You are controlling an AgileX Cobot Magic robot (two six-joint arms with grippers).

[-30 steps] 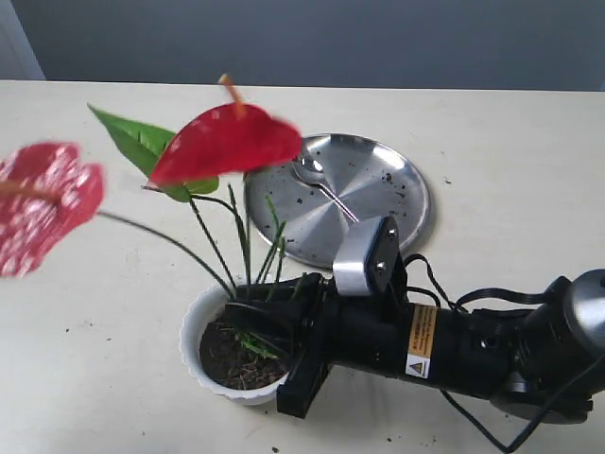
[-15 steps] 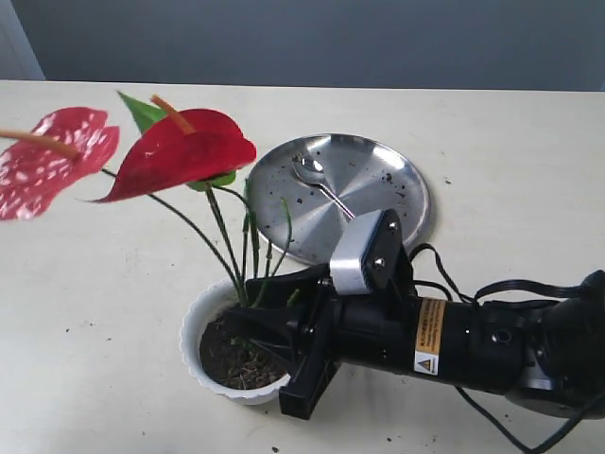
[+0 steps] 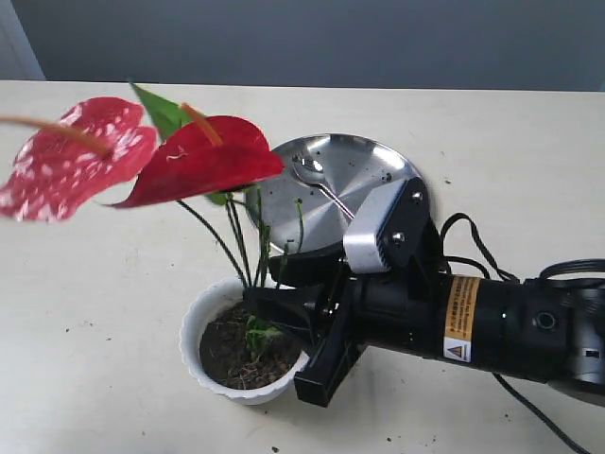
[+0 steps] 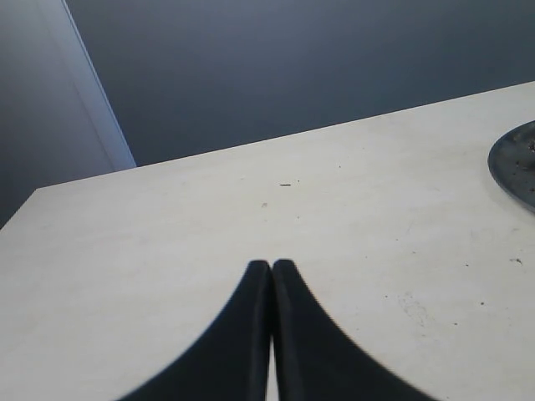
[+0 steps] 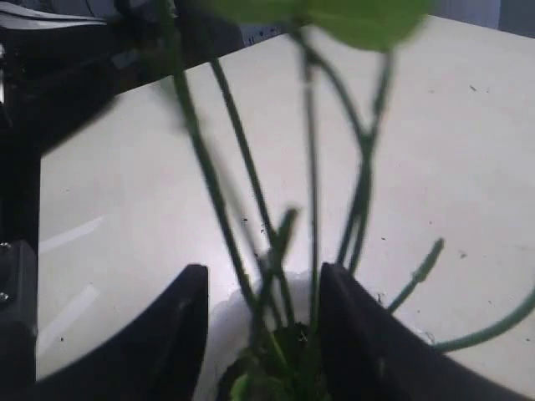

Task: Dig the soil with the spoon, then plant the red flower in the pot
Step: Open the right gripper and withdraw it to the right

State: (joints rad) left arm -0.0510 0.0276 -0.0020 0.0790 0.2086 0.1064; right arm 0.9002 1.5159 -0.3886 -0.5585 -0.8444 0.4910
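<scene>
The right gripper (image 3: 274,288) reaches in low from the right, its black fingers spread on either side of the flower's (image 3: 203,156) green stems just above the pot (image 3: 210,317); in the right wrist view the jaws stand apart with the stems (image 5: 311,192) running up between them, and whether the pads touch the stems cannot be told. The stems stand in the dark soil (image 3: 232,355) that fills the white pot, and the two red blooms and a green leaf lean up and to the left over the table (image 3: 95,312). Behind the pot lies a round steel plate (image 3: 378,175), flecked with soil crumbs, with the spoon (image 3: 321,184) resting on it, bowl toward the far side. The left gripper (image 4: 272,271) is seen only in its own wrist view: its two dark fingertips are pressed together with nothing between them, over bare table, with the plate's edge well off to the right.
</scene>
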